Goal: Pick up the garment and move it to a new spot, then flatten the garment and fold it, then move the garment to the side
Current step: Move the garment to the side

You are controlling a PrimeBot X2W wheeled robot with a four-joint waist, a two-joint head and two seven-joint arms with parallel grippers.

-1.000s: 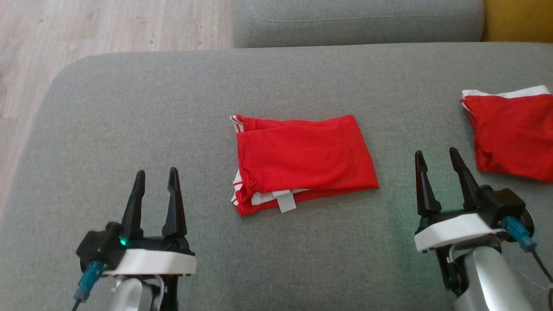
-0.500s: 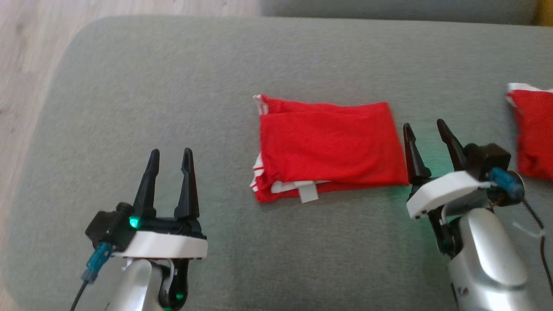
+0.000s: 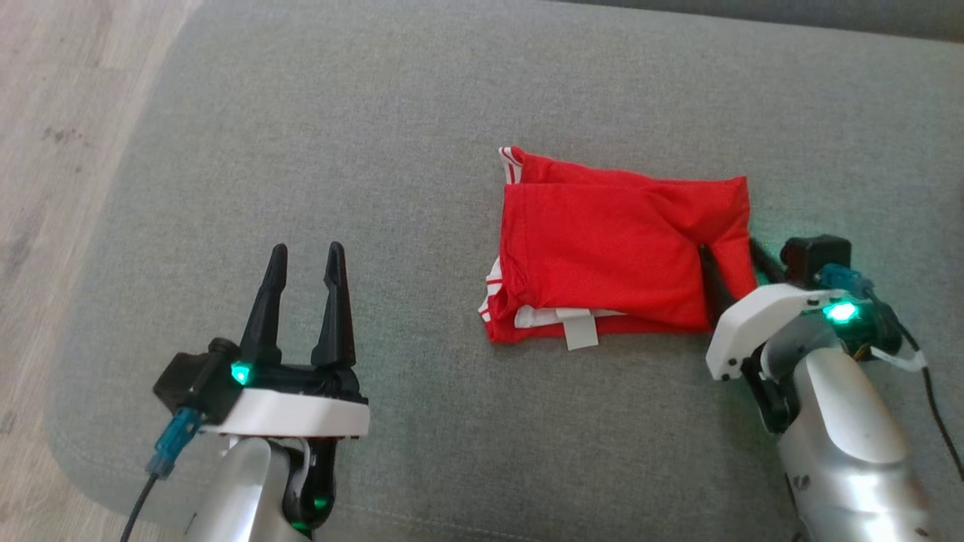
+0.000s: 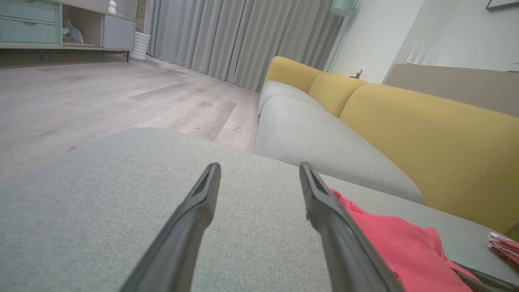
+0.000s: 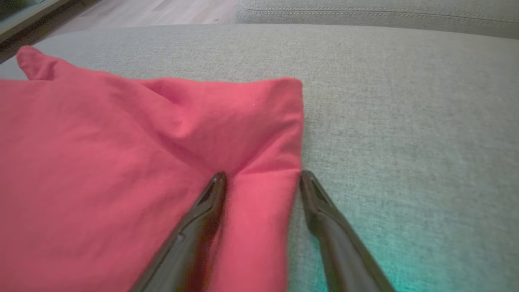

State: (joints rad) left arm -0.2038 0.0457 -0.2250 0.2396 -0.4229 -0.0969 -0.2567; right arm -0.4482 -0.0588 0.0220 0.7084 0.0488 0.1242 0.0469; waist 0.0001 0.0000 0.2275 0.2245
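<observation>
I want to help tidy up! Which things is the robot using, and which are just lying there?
Job: red garment; right end effector straddling its edge; left end effector, open.
Lying about: other red cloth; yellow sofa back; cabinet.

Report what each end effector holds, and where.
Nothing is held. The right end effector stands open astride the right edge of the red garment; the left end effector is open and empty.

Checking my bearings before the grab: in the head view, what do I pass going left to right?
Wooden floor → left gripper → red folded garment → right gripper, straddling the garment's right edge.
</observation>
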